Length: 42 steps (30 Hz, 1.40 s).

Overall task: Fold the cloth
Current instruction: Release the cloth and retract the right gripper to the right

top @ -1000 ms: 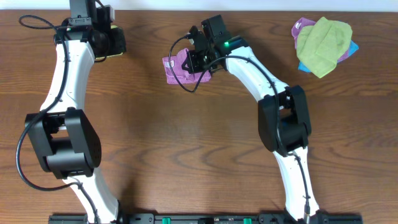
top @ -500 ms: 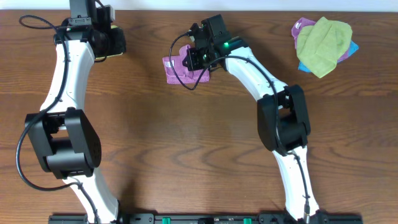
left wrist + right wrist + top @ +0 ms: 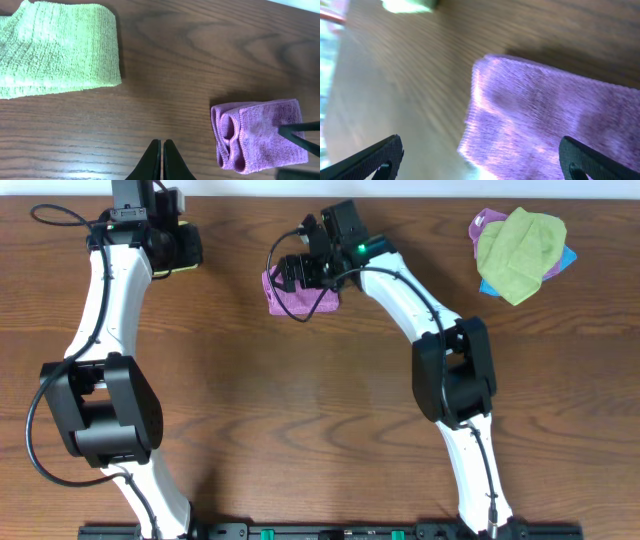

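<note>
The cloth point(image 3: 303, 297) lies on the wooden table point(image 3: 300, 410), towards the far edge and a bit left of the middle. It is folded into a small, thick purple packet. From the left wrist view, the cloth point(image 3: 260, 135) has a soft, fuzzy nap and one side shows rounded, looped folds. The right gripper point(image 3: 292, 272) hangs right over it with its fingers spread wide apart, one over the fabric point(image 3: 545, 125) and the other off its edge. I can't tell whether the tips touch it. Well off to the left, the left gripper point(image 3: 161, 146) has its fingers pressed together on nothing, near a lime-green cloth point(image 3: 55, 50). A pile of cloths point(image 3: 520, 242) sits at the far right corner.
</note>
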Available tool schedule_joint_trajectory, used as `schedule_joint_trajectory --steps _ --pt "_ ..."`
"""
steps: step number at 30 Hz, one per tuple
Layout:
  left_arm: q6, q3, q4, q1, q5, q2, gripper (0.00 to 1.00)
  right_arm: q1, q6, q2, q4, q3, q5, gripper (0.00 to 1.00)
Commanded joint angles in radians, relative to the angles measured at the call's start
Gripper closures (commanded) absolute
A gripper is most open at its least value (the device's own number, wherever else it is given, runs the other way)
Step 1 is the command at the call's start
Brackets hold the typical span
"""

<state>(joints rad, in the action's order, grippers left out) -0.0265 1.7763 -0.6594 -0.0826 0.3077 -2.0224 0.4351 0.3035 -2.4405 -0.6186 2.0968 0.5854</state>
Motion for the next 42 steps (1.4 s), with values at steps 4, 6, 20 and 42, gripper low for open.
schedule_joint_trajectory --steps 4,6,20,42 --pt "0.003 0.012 -0.029 -0.001 0.014 -0.003 0.94 -0.035 -0.044 -0.003 -0.158 0.188 0.048 0.01" --pt "0.004 0.004 -0.062 0.004 0.071 -0.013 0.65 -0.056 -0.087 -0.003 -0.274 0.272 -0.055 0.01" --pt "-0.029 -0.061 -0.113 0.099 0.459 -0.170 0.05 -0.281 -0.313 0.131 -0.941 0.631 -0.467 0.01" --pt "-0.045 -0.153 0.018 0.142 0.386 -0.170 0.05 -0.290 -0.270 1.453 -0.695 -0.619 -0.710 0.01"
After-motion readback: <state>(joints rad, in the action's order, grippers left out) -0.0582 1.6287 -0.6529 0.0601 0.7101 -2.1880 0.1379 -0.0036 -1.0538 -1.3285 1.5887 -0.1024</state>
